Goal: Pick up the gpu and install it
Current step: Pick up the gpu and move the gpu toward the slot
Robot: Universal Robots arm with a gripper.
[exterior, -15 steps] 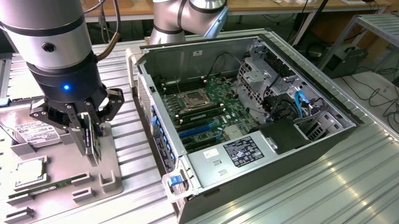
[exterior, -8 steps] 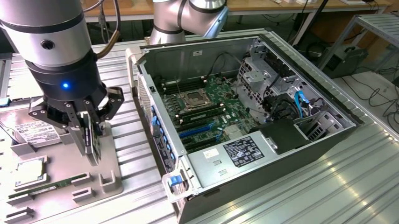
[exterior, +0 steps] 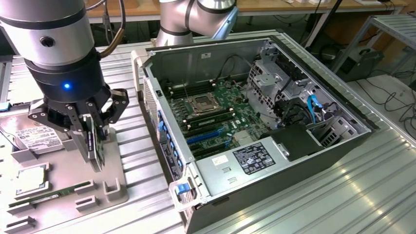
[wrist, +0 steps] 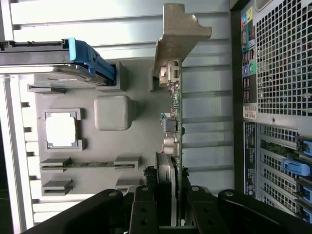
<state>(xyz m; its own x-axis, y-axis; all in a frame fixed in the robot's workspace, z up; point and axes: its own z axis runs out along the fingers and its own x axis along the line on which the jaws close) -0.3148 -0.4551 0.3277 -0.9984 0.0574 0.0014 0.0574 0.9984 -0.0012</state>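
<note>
I see the pincer (exterior: 91, 130) clenched on the gpu (exterior: 97, 153), held edge-on at the grey parts tray (exterior: 62, 168) on the exterior view's left. It is lifted clear. The open computer case (exterior: 260, 122) lies beside it on the ribbed metal tabletop (exterior: 364, 195). Desks and cables stand behind.

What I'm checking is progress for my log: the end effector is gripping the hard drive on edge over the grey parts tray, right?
No. The end effector grips the gpu, not the hard drive, which lies in the tray. The wrist view shows the green card on edge over it.
</note>
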